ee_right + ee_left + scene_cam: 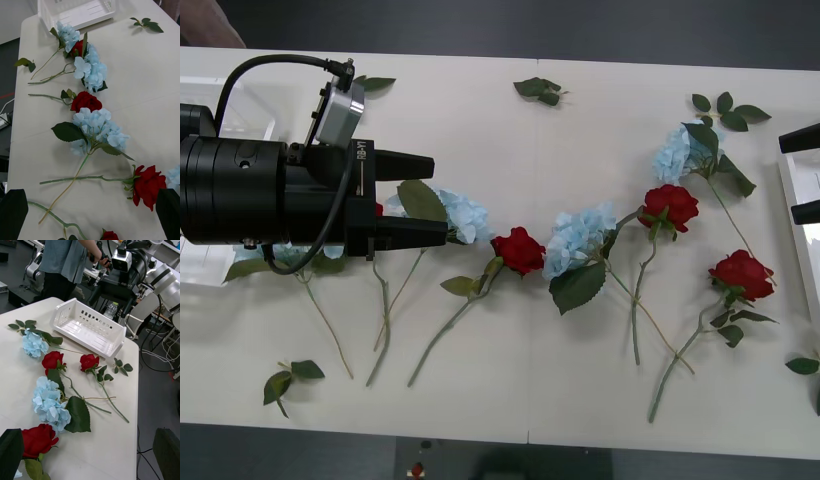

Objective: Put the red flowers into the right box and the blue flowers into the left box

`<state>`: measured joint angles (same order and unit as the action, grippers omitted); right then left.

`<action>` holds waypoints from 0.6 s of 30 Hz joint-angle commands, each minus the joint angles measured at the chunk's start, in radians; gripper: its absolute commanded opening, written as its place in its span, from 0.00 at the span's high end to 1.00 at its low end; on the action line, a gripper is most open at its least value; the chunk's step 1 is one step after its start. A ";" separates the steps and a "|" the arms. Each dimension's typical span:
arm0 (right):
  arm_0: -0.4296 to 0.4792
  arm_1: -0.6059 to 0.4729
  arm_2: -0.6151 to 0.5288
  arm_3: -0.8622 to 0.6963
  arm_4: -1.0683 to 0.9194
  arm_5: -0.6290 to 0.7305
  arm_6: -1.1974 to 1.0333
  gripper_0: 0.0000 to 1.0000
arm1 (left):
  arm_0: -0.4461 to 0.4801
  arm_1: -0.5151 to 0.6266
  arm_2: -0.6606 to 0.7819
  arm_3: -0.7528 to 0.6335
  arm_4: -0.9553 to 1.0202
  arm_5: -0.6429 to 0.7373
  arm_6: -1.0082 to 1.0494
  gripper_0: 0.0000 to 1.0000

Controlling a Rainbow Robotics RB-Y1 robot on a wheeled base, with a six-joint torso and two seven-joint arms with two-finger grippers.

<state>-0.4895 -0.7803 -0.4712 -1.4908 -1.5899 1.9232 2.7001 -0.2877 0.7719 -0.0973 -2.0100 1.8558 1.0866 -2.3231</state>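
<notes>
red flowers (pixel 518 249) — deep red, green stems | blue flowers (pixel 578 240) — pale blue | right box (pixel 90 327) — white | fingers (pixel 402 165) — black

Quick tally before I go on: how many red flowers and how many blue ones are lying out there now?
Red flowers: 4
Blue flowers: 4
Total: 8

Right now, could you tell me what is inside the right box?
The right box looks empty in the left wrist view: bare white floor and slotted walls, no flowers. The near rim hides a thin strip of floor. The red flowers lie on the table beside it.
</notes>
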 commanded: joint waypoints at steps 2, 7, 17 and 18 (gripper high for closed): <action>-0.011 0.004 -0.017 -0.023 0.001 -0.003 0.005 0.00 | 0.084 -0.031 -0.005 0.008 0.019 0.015 -0.038 0.00; -0.011 0.004 -0.017 -0.023 0.001 -0.003 0.005 0.00 | 0.065 -0.062 0.106 -0.030 -0.043 0.107 0.149 0.00; 0.034 0.015 0.028 0.011 0.024 -0.003 0.005 0.00 | -0.001 0.014 0.185 -0.199 -0.190 0.211 0.817 0.00; 0.034 0.012 0.031 0.011 0.038 -0.003 0.005 0.00 | -0.001 0.032 0.183 -0.207 -0.204 0.211 0.881 0.00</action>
<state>-0.4424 -0.7490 -0.4613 -1.4741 -1.5735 1.9232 2.7001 -0.2678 0.7476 0.0959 -2.1745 1.6704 1.2935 -1.5698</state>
